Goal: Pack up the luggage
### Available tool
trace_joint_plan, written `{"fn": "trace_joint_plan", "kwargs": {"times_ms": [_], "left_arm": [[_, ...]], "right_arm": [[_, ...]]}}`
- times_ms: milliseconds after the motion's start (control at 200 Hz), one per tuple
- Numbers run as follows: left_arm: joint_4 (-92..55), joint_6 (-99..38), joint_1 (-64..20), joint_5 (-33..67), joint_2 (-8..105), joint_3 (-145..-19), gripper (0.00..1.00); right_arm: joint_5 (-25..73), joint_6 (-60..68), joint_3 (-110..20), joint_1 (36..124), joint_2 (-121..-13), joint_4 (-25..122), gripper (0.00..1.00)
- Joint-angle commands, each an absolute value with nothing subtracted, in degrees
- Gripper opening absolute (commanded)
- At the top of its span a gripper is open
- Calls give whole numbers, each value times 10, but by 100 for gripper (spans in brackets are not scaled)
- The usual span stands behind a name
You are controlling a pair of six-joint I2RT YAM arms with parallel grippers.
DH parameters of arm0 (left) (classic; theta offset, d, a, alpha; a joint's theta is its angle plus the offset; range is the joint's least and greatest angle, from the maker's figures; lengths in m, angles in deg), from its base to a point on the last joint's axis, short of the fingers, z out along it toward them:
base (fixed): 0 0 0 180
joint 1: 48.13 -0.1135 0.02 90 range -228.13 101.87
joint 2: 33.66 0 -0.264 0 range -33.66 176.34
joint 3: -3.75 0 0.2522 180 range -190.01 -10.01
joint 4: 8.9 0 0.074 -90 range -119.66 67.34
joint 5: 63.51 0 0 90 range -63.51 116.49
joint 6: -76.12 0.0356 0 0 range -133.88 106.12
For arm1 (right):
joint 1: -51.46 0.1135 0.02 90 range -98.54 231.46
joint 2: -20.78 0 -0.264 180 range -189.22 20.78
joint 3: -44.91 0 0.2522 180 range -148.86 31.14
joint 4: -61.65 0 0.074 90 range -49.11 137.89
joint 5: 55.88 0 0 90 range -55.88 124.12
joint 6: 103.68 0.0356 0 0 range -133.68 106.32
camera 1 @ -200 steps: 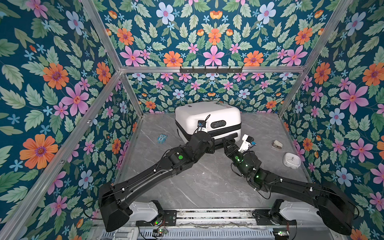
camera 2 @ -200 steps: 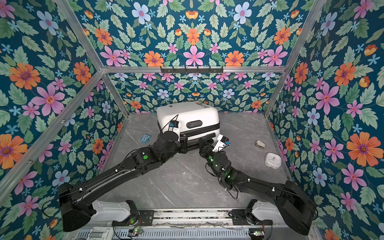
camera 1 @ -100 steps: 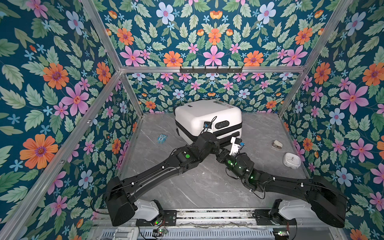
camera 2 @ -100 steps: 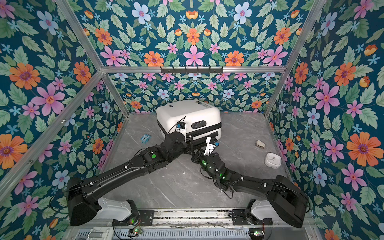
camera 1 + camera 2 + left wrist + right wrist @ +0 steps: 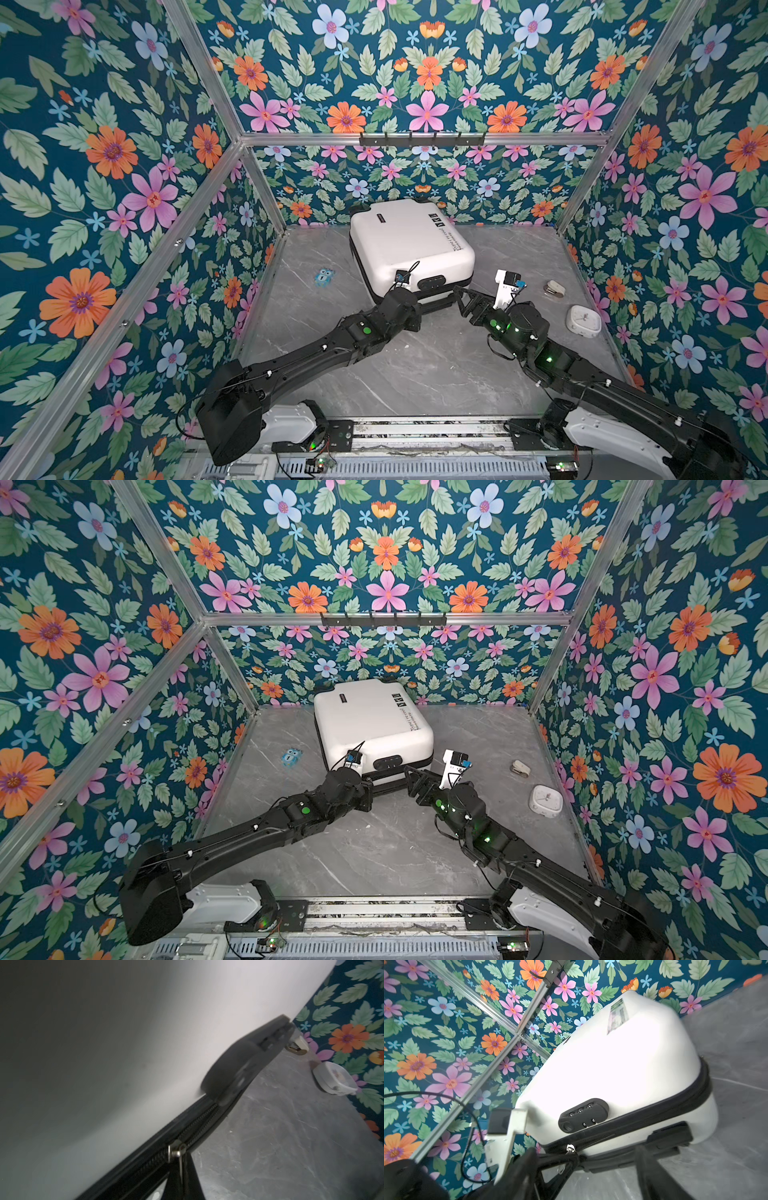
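Toward the table's (image 5: 415, 374) back, the luggage (image 5: 409, 245) is lying flat. Hidden in both top views, the zipper pull (image 5: 180, 1162) is showing in the left wrist view, pinched by the left gripper (image 5: 181, 1178); the right gripper (image 5: 463, 296) is gaping wide.

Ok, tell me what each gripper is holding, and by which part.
Left gripper is shut on the metal pull tab of the zipper on the white suitcase. Right gripper is open near that zipper and holds nothing.

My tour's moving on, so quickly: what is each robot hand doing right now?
Left gripper: closed on the zipper pull of the luggage.
Right gripper: open, holding nothing.
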State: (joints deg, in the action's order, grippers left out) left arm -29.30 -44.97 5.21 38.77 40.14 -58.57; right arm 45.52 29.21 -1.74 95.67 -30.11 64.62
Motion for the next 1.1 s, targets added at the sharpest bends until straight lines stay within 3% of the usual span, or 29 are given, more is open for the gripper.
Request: {"fn": "trace_joint_plan", "kwargs": {"times_ms": [0, 250, 440, 600, 960, 1095], "left_arm": [[-185, -476, 53, 373, 404, -555, 0], [-74, -448, 53, 401, 400, -459, 0], [22, -419, 53, 415, 395, -380, 0], [64, -406, 53, 447, 388, -338, 0], [91, -419, 6, 429, 395, -294, 0], [97, -426, -20, 416, 395, -279, 0]], "right_arm": [[458, 228, -38, 944, -285, 550, 91], [375, 229, -63, 859, -312, 487, 99], [272, 236, -109, 762, -371, 456, 99], [212, 195, -177, 729, -432, 451, 99], [116, 26, -556, 733, -693, 257, 99], [200, -15, -722, 767, -811, 166, 99]]}}
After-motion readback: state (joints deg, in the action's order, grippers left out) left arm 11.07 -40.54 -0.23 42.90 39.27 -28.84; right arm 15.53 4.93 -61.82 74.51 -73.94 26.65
